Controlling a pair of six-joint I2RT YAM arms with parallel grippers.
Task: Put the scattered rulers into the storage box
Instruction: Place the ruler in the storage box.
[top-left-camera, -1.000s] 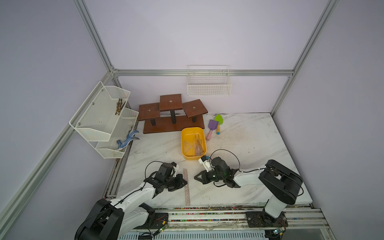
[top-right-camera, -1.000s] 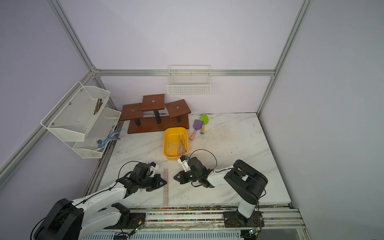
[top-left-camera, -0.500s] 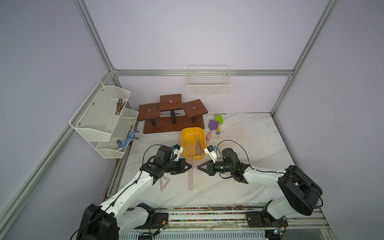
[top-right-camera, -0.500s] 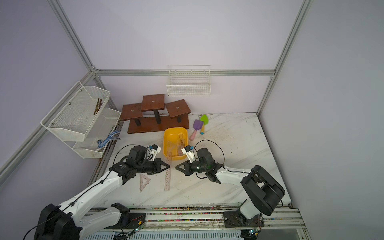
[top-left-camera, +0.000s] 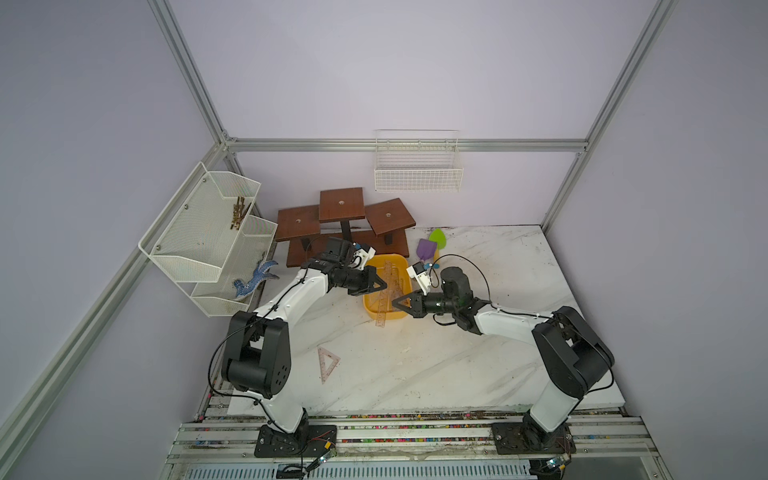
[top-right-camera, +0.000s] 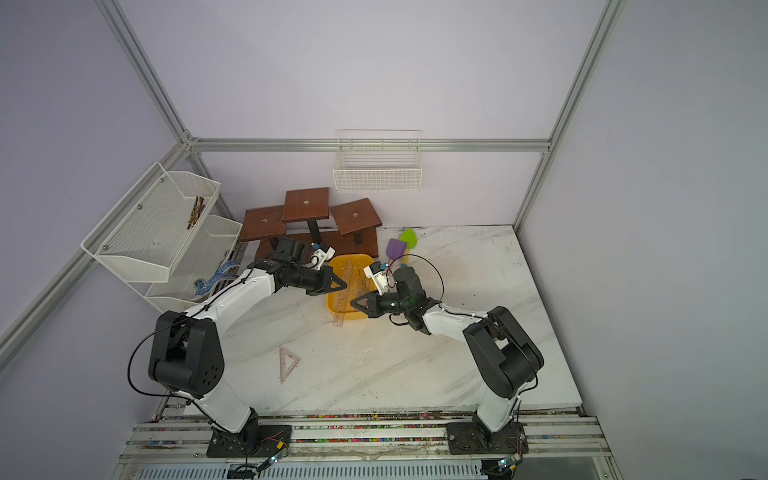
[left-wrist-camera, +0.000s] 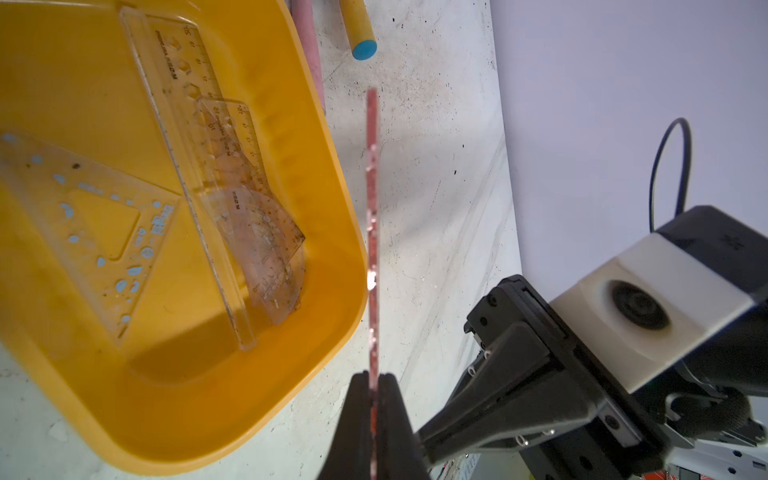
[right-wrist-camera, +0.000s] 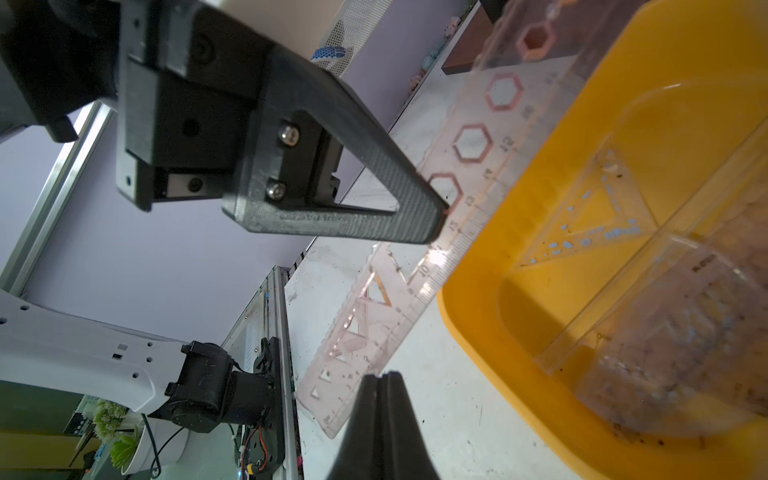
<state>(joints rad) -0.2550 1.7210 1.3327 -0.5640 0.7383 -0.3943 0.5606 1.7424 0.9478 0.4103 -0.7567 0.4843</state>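
Top views, both: left gripper (top-left-camera: 384, 286) and right gripper (top-left-camera: 395, 302) meet nearly tip to tip over the yellow storage box (top-left-camera: 369, 308). The box sits on the marble worktop (top-left-camera: 478, 353), just in front of the brown stepped stand (top-left-camera: 345, 203). The pinkish straight ruler (top-left-camera: 380, 318) slants across the box, its near end poking past the near rim. A pinkish set square (top-right-camera: 288, 363) lies flat on the worktop, well apart from the box, on the left arm's side. Toy shovels (top-left-camera: 430, 245) lie near the box's far right corner.

Left wrist: left jaws pinch the pinkish straight ruler, seen edge-on and running away from them right along the box rim (left-wrist-camera: 332, 232). In the box lie a clear straight ruler (left-wrist-camera: 187, 137), a clear set square (left-wrist-camera: 95, 224) and a protractor (left-wrist-camera: 257, 232), overlapping. The right gripper's body fills the corner, its tip just beside the left jaws.

Right wrist: right jaws pressed together, nothing seen between them. Their tips sit right at the ruler's graduated edge, near its low end; contact, cannot tell. The left gripper's one visible finger tip (right-wrist-camera: 436, 218) sits on the ruler face farther up. The ruler shows face-on, with hexagon and triangle cutouts, beside the box wall (right-wrist-camera: 478, 332).
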